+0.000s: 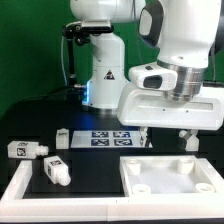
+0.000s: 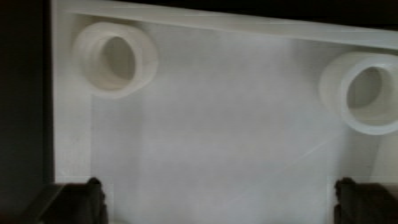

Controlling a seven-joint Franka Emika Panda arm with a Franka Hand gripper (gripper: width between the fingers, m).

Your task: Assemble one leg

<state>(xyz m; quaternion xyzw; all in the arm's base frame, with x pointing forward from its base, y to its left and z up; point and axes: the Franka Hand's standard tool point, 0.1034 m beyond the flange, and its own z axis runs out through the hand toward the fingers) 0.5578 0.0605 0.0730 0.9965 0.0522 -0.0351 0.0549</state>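
Note:
Two legs, stubby white blocks with black-and-white tags, lie on the black table at the exterior view's left, one [image 1: 28,149] farther back and one [image 1: 55,170] nearer. The large white tabletop [image 1: 170,182] lies flat at the exterior view's lower right, its raised corner holes facing up. My gripper [image 1: 166,140] hangs just above the tabletop's far edge, open and empty, far from both legs. In the wrist view the gripper [image 2: 222,205] has its dark fingertips [image 2: 80,200] spread wide over the tabletop [image 2: 222,130]. Two of the tabletop's round holes show there. No leg shows in that view.
The marker board [image 1: 108,136] lies behind the tabletop near the robot base. Another small white tagged part [image 1: 62,137] sits just to the exterior view's left of it. A white frame piece [image 1: 18,188] lies at the exterior view's lower left corner.

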